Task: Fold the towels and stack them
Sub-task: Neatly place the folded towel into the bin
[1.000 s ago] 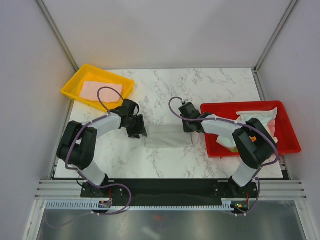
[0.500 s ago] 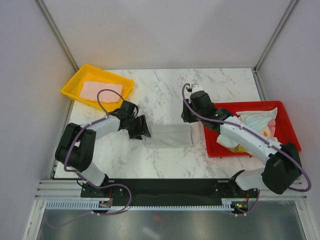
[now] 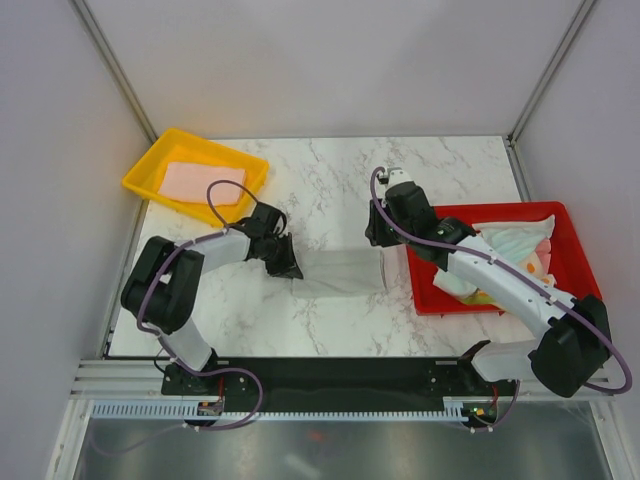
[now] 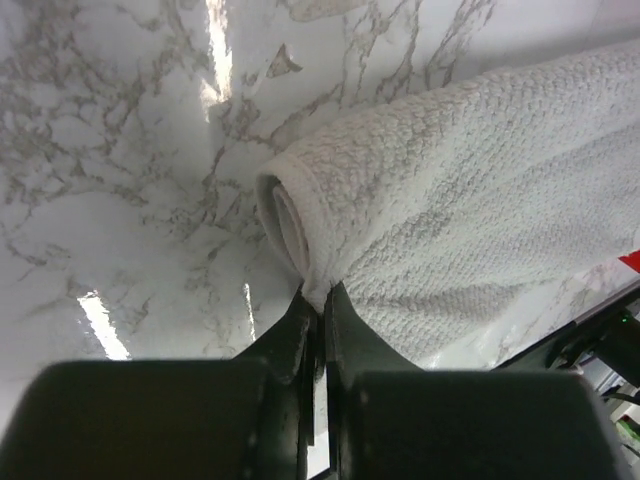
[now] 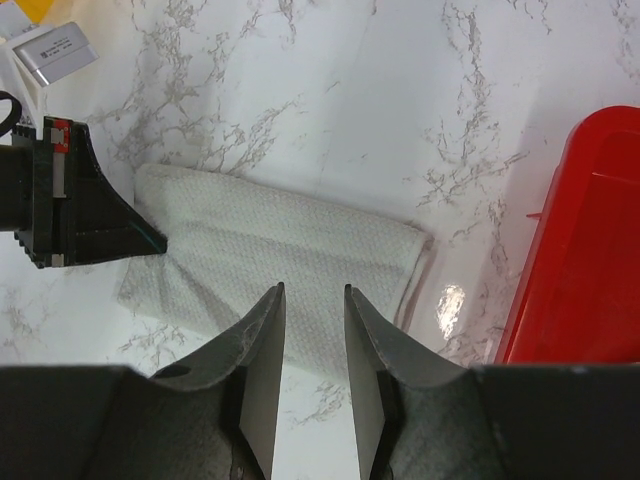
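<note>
Grey towel [image 3: 340,272] on marble table [image 3: 330,180], left gripper [image 4: 322,303] pinching its left edge, right gripper [image 5: 314,300] above it, narrowly parted, empty.

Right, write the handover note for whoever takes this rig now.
Left end effector: shut on the left edge of the pale grey textured cloth towel, which lies on the white marble-patterned table, seemingly folded once.
Right end effector: open over that towel, gripping nothing.
Done: one folded pale pink towel in the yellow plastic tray.
Left: finish the grey one, stack it, then the crumpled mint and cream towels in the red plastic tray.
</note>
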Controlling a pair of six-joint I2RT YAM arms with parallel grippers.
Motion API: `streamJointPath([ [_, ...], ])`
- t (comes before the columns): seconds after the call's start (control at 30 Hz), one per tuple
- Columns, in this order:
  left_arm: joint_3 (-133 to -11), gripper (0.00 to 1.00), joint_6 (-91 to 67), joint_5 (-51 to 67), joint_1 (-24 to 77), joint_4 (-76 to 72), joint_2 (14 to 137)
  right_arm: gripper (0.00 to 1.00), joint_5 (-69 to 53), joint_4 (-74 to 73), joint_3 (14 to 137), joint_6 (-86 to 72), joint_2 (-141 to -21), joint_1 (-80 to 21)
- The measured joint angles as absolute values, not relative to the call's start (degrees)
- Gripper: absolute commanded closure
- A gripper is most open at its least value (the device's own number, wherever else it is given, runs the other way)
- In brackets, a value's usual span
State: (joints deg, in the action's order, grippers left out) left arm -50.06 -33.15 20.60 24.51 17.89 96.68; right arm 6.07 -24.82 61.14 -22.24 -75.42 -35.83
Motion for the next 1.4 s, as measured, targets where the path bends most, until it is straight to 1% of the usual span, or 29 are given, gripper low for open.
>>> streamJointPath([
  [0.13, -54.57, 0.98, -32.03, 19.49, 24.51, 22.55, 98.02, 0.62, 6.13, -24.91, 60.40, -22.15, -75.02, -35.83],
  [0.23, -60.84, 0.98, -28.88, 15.79, 24.43, 29.39, 98.43, 0.61, 6.31, -25.23, 59.29, -22.02, -73.54, -35.83],
  [0.43, -76.82, 0.98, -18.79, 0.34, 23.38, 42.72, 99.46, 0.61, 6.28, -25.43, 57.78, -22.00, -68.93, -35.83],
  [0.63, -84.47, 0.98, -9.26, -13.80, 20.82, 48.38, 101.06, 0.61, 6.26, -25.36, 57.21, -21.47, -66.81, -35.83],
  [0.83, -90.61, 0.98, -1.58, -22.02, 13.69, 50.54, 104.29, 0.60, 6.07, -25.34, 56.71, -20.73, -66.78, -35.83],
  [0.93, -96.03, 0.98, 1.17, -25.98, 9.98, 51.03, 107.53, 0.60, 6.09, -25.28, 56.64, -20.29, -66.81, -35.83],
  [1.03, -102.19, 0.98, 2.13, -27.18, 7.31, 50.59, 111.46, 0.60, 6.11, -24.82, 56.62, -19.86, -67.11, -35.83],
  [1.27, -116.53, 0.98, 2.28, -25.69, 2.61, 50.24, 119.57, 0.60, 7.57, -23.27, 56.47, -18.26, -70.96, -35.83],
  [1.4, -121.49, 0.98, 2.24, -23.70, 0.45, 49.43, 122.54, 0.60, 8.49, -23.09, 56.47, -17.56, -73.41, -35.83],
])
